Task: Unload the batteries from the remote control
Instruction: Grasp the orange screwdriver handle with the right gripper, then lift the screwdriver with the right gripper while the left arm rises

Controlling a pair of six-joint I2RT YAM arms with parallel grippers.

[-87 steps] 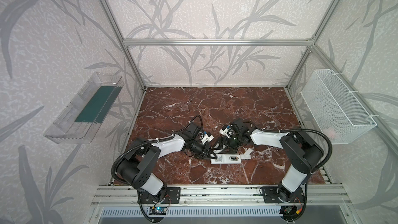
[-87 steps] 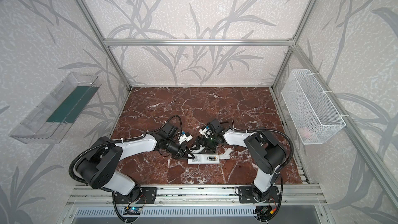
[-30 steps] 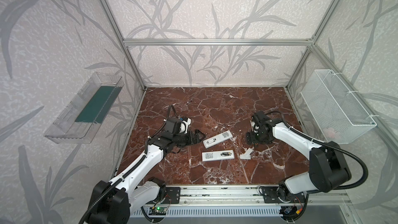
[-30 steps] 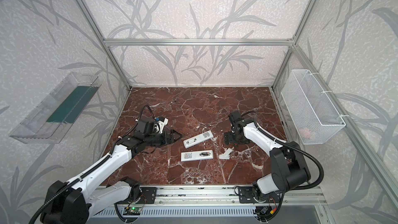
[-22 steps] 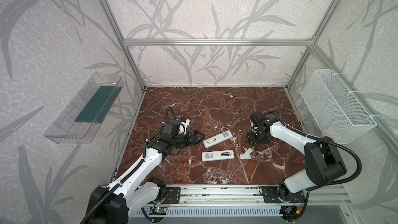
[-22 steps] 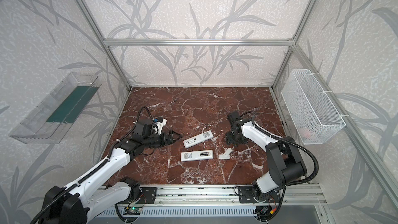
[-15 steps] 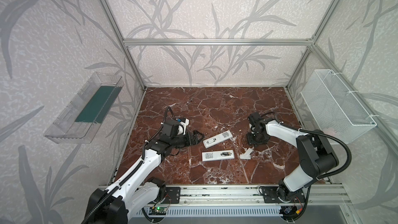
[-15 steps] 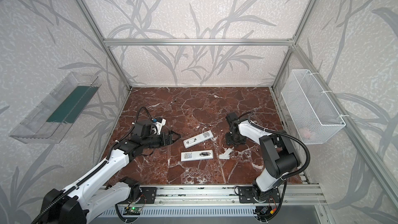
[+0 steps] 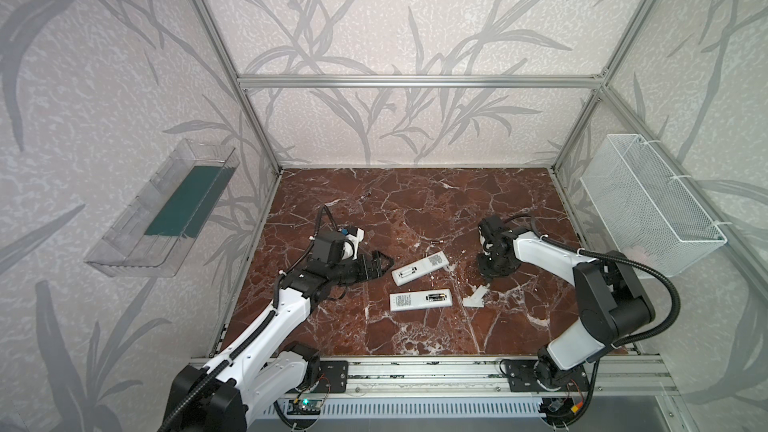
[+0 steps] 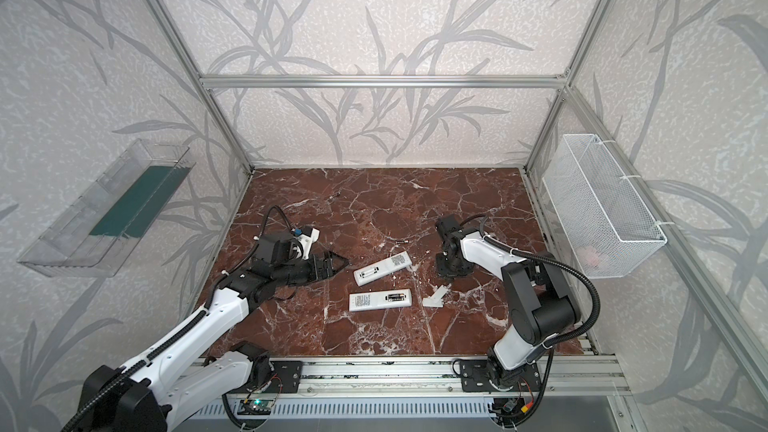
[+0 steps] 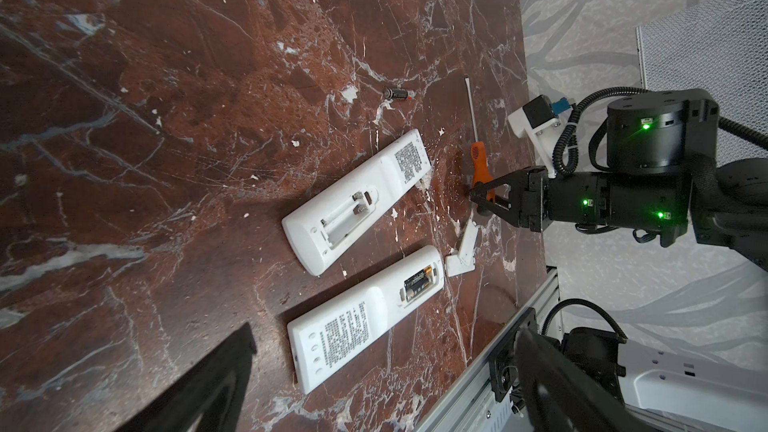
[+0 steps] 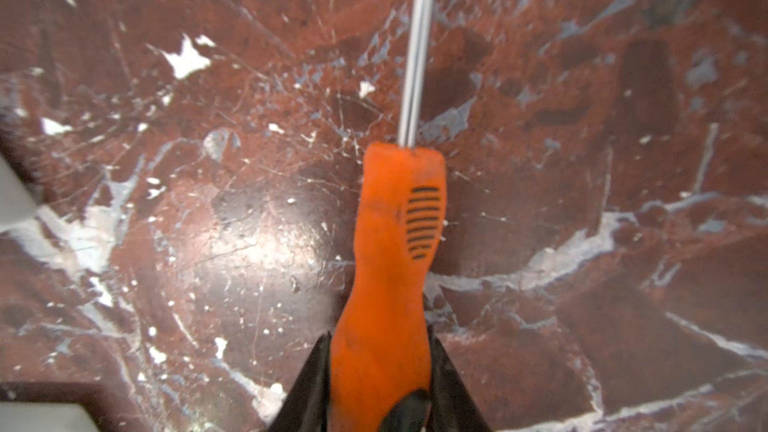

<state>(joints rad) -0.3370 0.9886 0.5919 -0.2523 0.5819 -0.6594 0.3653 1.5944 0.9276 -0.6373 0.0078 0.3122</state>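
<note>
near remote (image 9: 419,300): bay open, two batteries (image 11: 420,282) seated at the end by the loose cover (image 9: 475,297). Risk: nothing pins it, so prying may skate it across the table (image 9: 415,338).
right gripper (image 11: 476,197): clamped on the butt of the orange screwdriver (image 12: 395,243) handle, tool lying flat. Risk: long shaft, short grip, so it may twist in the jaws under load. Batteries near, frontward and toward the left arm, cover between.
far remote (image 9: 419,268): bay looks empty.
left gripper (image 9: 382,265): jaws wide, holding nothing, just beside the far remote. Batteries beyond that remote, frontward. Risk: clips it reaching over.
loose battery (image 11: 397,94): on the table behind the far remote, apart from both grippers; round, could roll if nudged.
</note>
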